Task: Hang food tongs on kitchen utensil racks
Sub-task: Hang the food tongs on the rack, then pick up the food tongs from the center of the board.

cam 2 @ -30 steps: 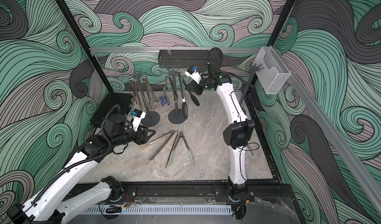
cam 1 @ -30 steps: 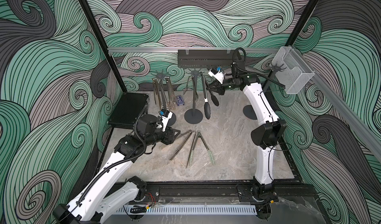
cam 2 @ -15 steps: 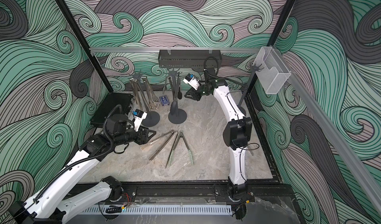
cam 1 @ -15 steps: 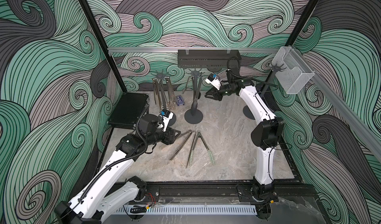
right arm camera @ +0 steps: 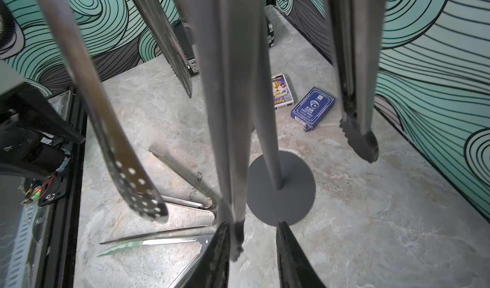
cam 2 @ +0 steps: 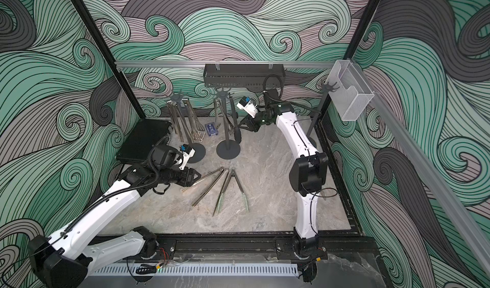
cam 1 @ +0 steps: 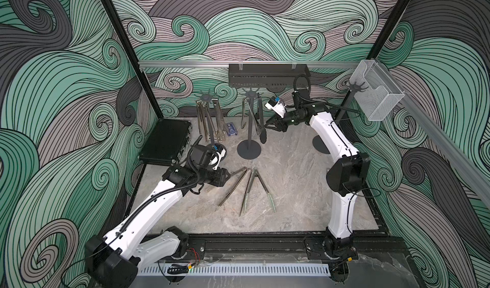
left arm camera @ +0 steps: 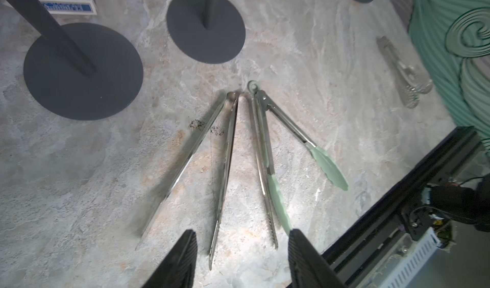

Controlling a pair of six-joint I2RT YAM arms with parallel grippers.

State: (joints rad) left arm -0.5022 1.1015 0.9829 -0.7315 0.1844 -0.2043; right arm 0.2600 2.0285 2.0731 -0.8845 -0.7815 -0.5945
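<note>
Right end effector [right arm camera: 252, 224] has opened, leaving black-tipped tongs [cam 1: 261, 119] hanging.

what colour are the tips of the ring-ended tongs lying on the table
Pale green, on the steel ring-ended tongs; clearest in the left wrist view.

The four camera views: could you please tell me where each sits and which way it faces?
Top views: high over the front edge, looking down across the table; the left arm and right arm show.
Left wrist: on the left arm, facing down at the green-tipped tongs; the open left gripper shows.
Right wrist: on the right arm, facing the middle rack with hung tongs; the open right gripper shows.
Shared: all see those green-tipped tongs and that rack's base.
</note>
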